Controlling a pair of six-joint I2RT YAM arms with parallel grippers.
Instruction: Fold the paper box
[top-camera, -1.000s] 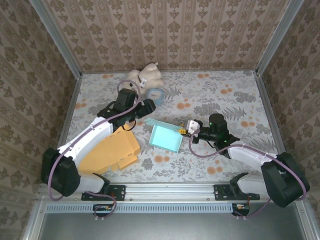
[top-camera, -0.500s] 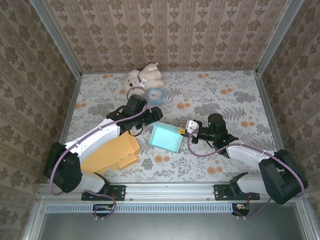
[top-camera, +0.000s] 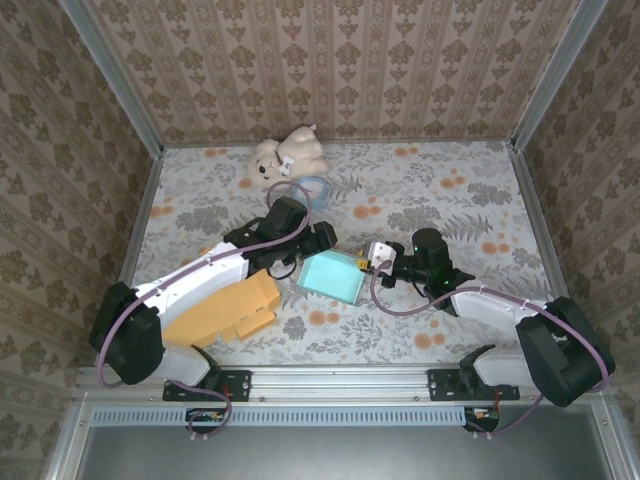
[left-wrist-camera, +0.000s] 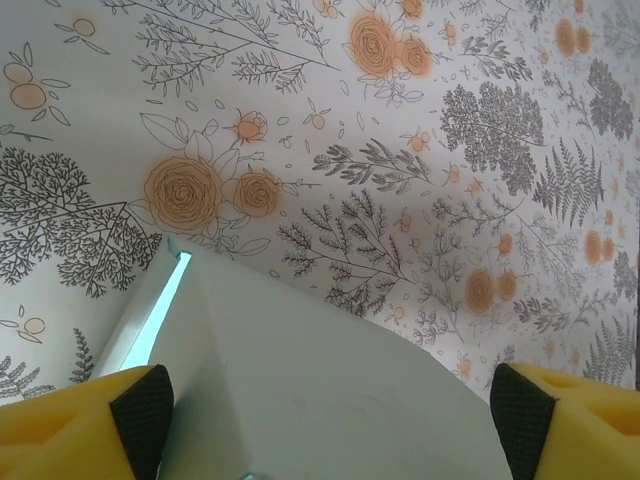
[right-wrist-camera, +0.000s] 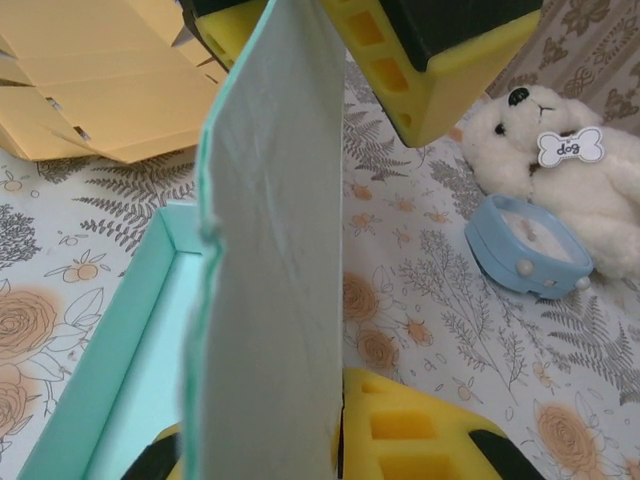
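the teal paper box (top-camera: 332, 276) lies open on the floral table cover (top-camera: 450, 200), near the middle of the table and between the two arms. one flap (right-wrist-camera: 268, 250) stands upright along its far side, and in the right wrist view the shallow tray of the box (right-wrist-camera: 120, 340) shows beside the flap, low on the left.

the right gripper (top-camera: 372, 258) reaches in from the right and is clamped on the lower part of that flap; the right wrist view has one yellow finger (right-wrist-camera: 420, 430) on the flap's right face and a dark pad (right-wrist-camera: 165, 455) against its left face.

the left gripper (top-camera: 320, 242) is at the far left corner of the box with its jaws spread wide. in the left wrist view its yellow fingers (left-wrist-camera: 70, 425) sit at the bottom corners of the frame, with a pale panel of the box (left-wrist-camera: 320, 380) spanning the space between them. from the right wrist, the same fingers (right-wrist-camera: 440, 70) show to either side of the flap's top edge; whether the pads touch the paper cannot be told.

just left of the teal box, a flattened orange cardboard box (top-camera: 222, 305) lies on the cover, partly under the left arm. at the far side of the table sits a cream plush dog (top-camera: 288, 153) wearing a bone-shaped tag that reads "dog", with a small blue bowl (top-camera: 313, 188) just in front of it. patterned wallpaper panels (top-camera: 330, 60) enclose the table.
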